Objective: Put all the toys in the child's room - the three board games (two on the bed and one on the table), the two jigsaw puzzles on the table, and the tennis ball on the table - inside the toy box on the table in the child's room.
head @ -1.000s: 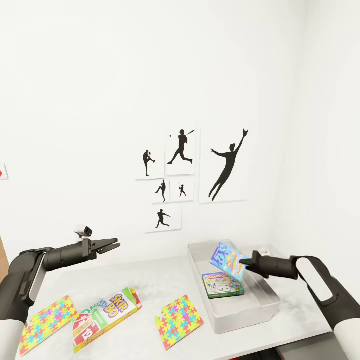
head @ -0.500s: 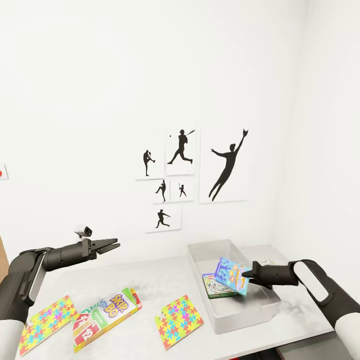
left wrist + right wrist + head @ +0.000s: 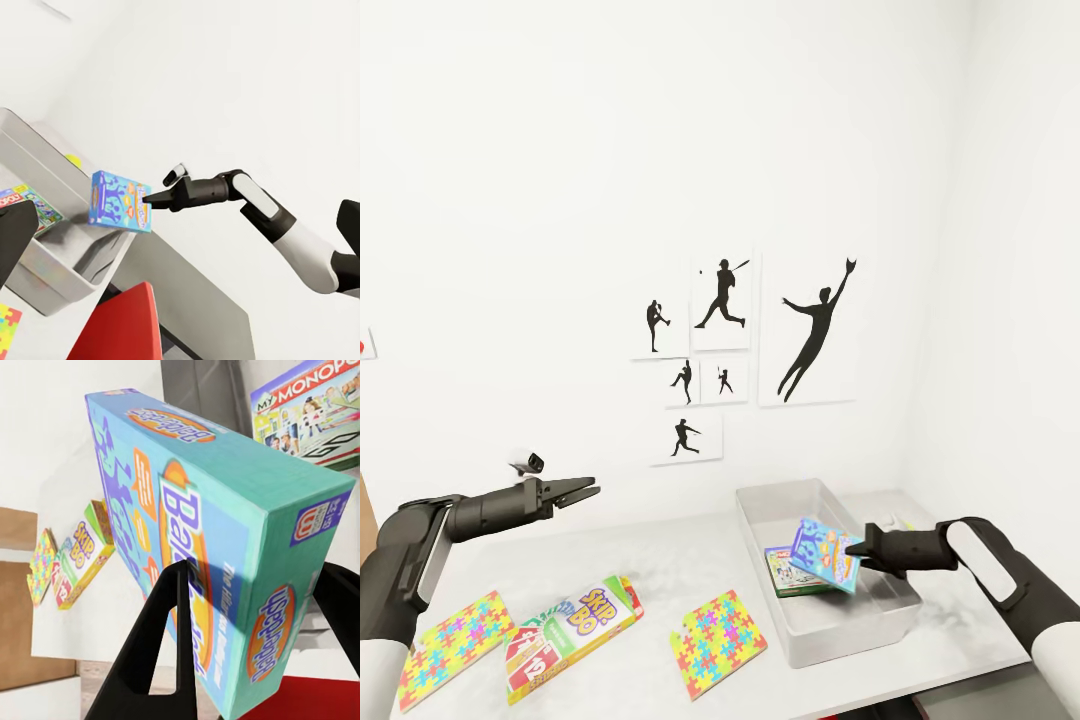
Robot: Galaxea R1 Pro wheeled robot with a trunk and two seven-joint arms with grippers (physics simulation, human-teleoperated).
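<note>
My right gripper (image 3: 854, 553) is shut on the blue board game (image 3: 824, 553), held tilted over the light grey toy box (image 3: 850, 628) at the right end of the white table (image 3: 660, 565). The green-edged board game (image 3: 784, 573) lies flat inside the box. The Skip-Bo game (image 3: 572, 625) rests on the table's front left, between two jigsaw puzzles (image 3: 452, 645) (image 3: 718, 640). My left gripper (image 3: 588, 490) hovers open above the table's left back. In the left wrist view a small yellow-green tennis ball (image 3: 73, 160) peeks out behind the box.
Black baseball-player pictures (image 3: 745, 350) hang on the white wall behind the table. A red object (image 3: 124, 330) stands below the table's edge in the left wrist view. A darker grey surface (image 3: 1000, 695) adjoins the table at the front right.
My right gripper has carried the blue board game down and slightly nearer, lower over the toy box. The left arm has not moved.
</note>
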